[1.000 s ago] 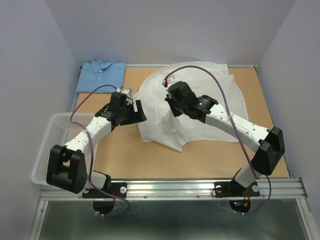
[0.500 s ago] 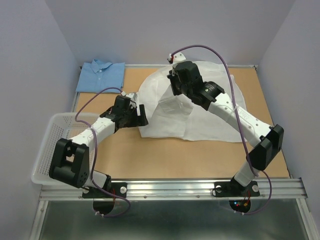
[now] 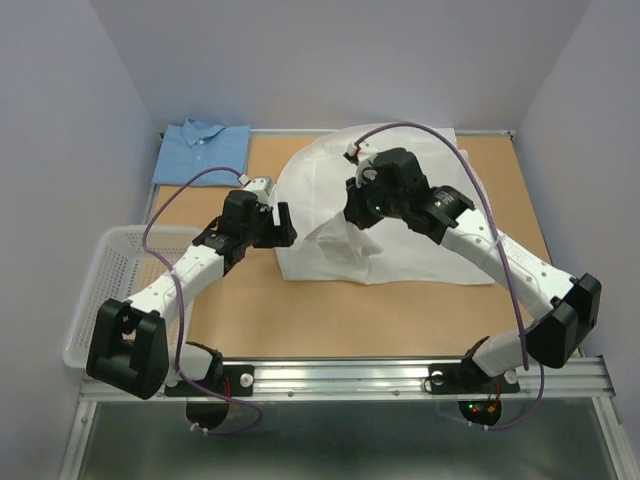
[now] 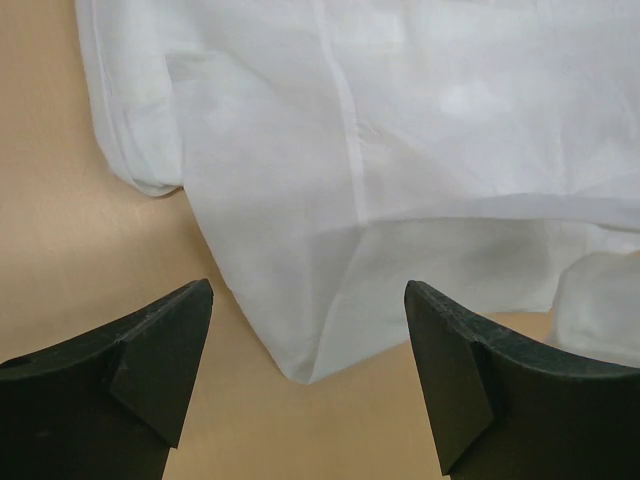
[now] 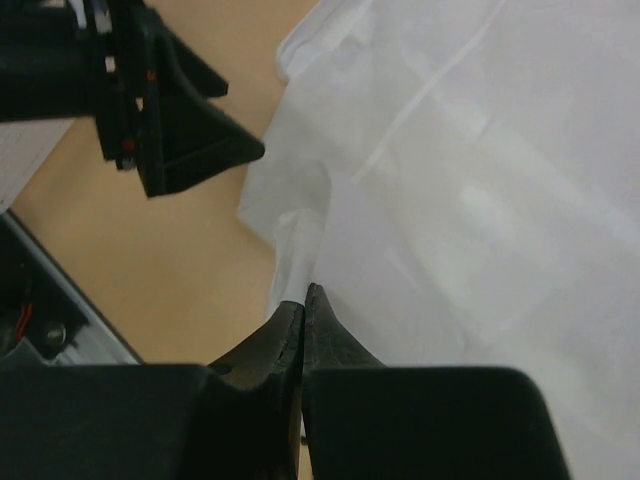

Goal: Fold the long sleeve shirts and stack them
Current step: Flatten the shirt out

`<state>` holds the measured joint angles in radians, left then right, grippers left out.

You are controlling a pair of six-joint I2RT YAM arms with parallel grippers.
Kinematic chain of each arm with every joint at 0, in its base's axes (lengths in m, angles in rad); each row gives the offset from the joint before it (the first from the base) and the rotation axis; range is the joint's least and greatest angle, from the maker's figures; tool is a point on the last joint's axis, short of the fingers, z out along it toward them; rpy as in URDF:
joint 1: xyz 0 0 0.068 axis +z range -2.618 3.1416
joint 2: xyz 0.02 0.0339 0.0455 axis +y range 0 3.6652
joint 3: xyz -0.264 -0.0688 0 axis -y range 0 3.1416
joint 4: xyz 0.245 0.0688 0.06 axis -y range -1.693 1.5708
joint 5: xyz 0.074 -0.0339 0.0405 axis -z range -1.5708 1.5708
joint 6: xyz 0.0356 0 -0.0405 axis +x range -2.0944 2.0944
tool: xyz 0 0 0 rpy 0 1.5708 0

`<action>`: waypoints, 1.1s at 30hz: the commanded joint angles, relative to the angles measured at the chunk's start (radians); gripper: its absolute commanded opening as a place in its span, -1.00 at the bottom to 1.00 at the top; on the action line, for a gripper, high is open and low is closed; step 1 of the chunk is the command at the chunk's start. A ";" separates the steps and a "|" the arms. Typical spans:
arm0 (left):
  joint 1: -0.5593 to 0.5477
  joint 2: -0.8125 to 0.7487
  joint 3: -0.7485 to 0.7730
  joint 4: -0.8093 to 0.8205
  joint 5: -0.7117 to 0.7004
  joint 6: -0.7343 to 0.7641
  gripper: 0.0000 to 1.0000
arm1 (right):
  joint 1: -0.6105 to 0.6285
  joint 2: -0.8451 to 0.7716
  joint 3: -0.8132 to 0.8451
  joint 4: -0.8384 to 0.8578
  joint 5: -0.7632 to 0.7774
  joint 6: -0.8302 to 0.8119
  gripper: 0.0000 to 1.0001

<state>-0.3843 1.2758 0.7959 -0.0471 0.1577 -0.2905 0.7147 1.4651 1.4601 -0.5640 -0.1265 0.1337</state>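
The white long sleeve shirt [image 3: 420, 235] lies spread and partly folded on the middle of the wooden table [image 3: 250, 310]. My right gripper [image 3: 360, 212] hovers over its left part, shut on a pinch of the white cloth [image 5: 300, 235], and a lifted flap hangs below it. My left gripper [image 3: 283, 222] is open at the shirt's left edge; in the left wrist view a corner of the shirt [image 4: 300, 340] lies between its fingertips [image 4: 190, 310], untouched. The light blue shirt [image 3: 203, 150] lies folded at the back left corner.
A white mesh basket [image 3: 100, 290] stands at the table's left edge beside the left arm. The metal rail [image 3: 350, 375] with both arm bases runs along the near edge. Walls close in the table on three sides.
The right gripper has carried the shirt's near flap a little higher. The left gripper stayed open and shifted a little along the shirt's left edge.
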 commanded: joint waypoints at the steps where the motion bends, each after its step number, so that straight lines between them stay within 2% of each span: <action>1: 0.004 -0.027 0.020 0.026 -0.020 0.007 0.79 | 0.002 -0.054 -0.162 -0.068 -0.250 0.067 -0.99; 6: 0.004 -0.004 0.048 0.009 0.015 0.040 0.79 | 0.002 -0.054 -0.306 -0.076 -0.376 0.109 -0.99; 11: 0.004 0.002 0.045 -0.002 0.094 0.086 0.79 | 0.002 -0.028 -0.415 -0.085 -0.378 0.138 -0.99; 16: 0.004 0.003 0.022 -0.022 0.052 0.007 0.79 | 0.002 -0.017 -0.454 -0.171 -0.423 0.132 -0.99; 21: 0.004 0.033 -0.011 -0.043 0.005 -0.130 0.79 | 0.002 0.021 -0.406 -0.362 -0.355 0.060 -0.88; 22: 0.004 0.036 -0.017 -0.048 -0.004 -0.145 0.79 | 0.002 0.024 -0.402 -0.381 -0.348 0.044 -0.83; 24: 0.004 0.054 -0.021 -0.071 -0.040 -0.186 0.79 | 0.002 0.023 -0.379 -0.404 -0.346 0.044 -0.47; 27: 0.004 0.076 -0.030 -0.086 -0.076 -0.232 0.79 | 0.002 0.017 -0.313 -0.422 -0.260 0.084 0.37; 30: 0.005 0.094 -0.038 -0.089 -0.087 -0.260 0.74 | -0.001 0.029 -0.218 -0.445 -0.090 0.132 0.68; 33: 0.007 0.115 -0.049 -0.079 -0.087 -0.274 0.69 | -0.046 0.060 -0.169 -0.453 0.056 0.185 0.73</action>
<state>-0.3843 1.3796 0.7593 -0.1295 0.0990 -0.5159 0.7109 1.5036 1.1893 -0.9901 -0.2787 0.2520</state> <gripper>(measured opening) 0.854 0.854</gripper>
